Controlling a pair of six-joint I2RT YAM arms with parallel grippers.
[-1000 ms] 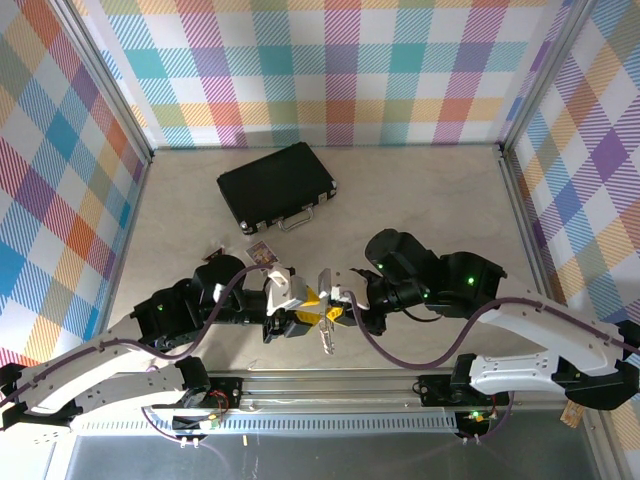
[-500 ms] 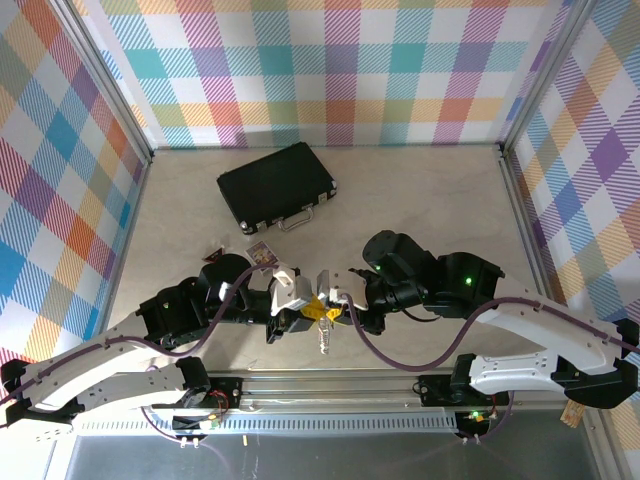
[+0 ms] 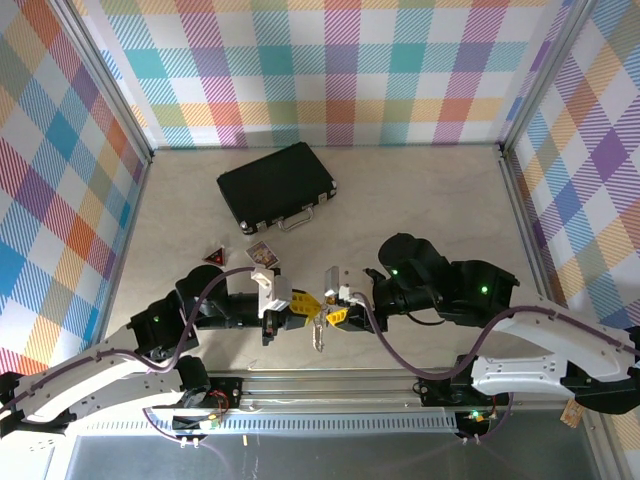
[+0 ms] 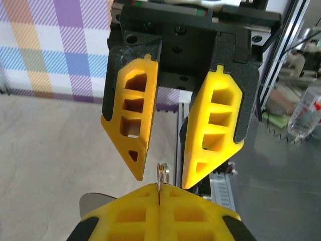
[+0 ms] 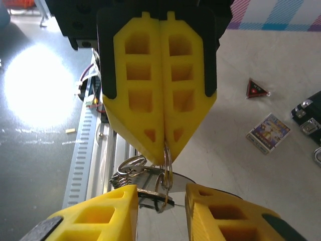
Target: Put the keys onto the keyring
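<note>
L gripper (image 5: 164, 135): fingers pressed flat together, pinching the keyring (image 5: 167, 163) at the very tips. Fingers = yellow plastic, wedge-shaped w/ lattice cut-outs, matte black backing.

R gripper (image 4: 163, 178): jaws apart, clear gap, one finger either side of the ring, gripping nothing. Same yellow lattice build.

Keyring: thin bright metal split ring, hanging edge-on below L tips. Keys (image 5: 131, 170) bunched on/at the ring, silver, glossy, dangling lower and toward the near rail; can't tell how many or which are threaded. In top view the bundle hangs in the air between both grippers, above the near edge of the table (image 3: 420, 200).

Table: beige, mottled, stone-look, matte. On it, well apart from the grippers: black case (image 3: 277, 185), textured w/ metal trim + handle; small printed card box (image 3: 262, 254) lying flat; red/dark triangular piece (image 3: 213, 256) just L of the box. Walls: pastel plaid.

Vs 1 s ago: roles swapped. L was part open, now clamped; R was closed, now let go. L arm pulled back toward its base, so the triangle is uncovered. R arm shifted a bit R. Case, box unmoved.
</note>
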